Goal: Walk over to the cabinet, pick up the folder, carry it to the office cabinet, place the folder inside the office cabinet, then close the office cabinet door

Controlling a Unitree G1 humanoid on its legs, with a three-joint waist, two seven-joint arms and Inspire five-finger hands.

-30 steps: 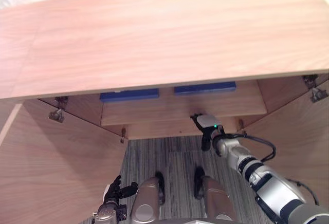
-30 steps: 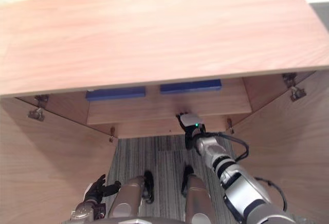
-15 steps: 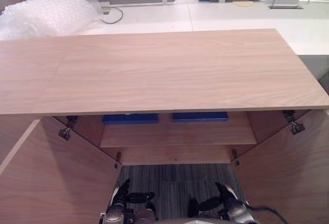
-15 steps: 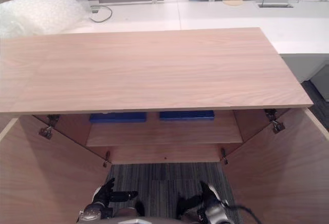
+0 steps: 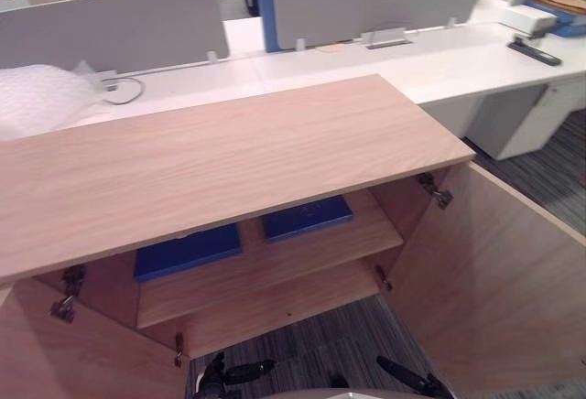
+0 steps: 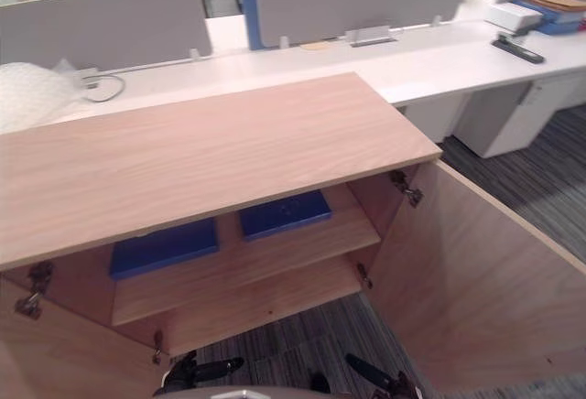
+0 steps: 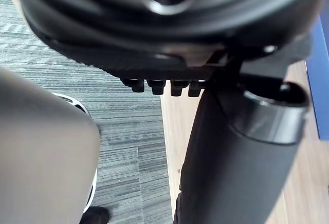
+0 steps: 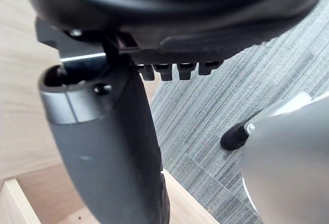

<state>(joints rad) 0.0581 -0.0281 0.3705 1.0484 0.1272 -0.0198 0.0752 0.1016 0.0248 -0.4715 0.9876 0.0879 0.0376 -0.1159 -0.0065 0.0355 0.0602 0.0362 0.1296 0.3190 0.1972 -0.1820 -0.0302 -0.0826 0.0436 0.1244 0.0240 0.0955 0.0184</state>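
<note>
Lying flat on the shelf inside the office cabinet are two blue folders, side by side: the left folder and the right folder. You have the right door swung wide open. Your left robot hand and right robot hand hang low over the carpet, fingers loosely apart, empty, well apart from both folders.

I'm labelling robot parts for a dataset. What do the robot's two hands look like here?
Both are black. The left hand has a rounded glossy body, a thick smooth thumb with a grey-rimmed collar, and a row of small blocky fingertips. The right hand matches it, with a small screw on the thumb collar.
</note>
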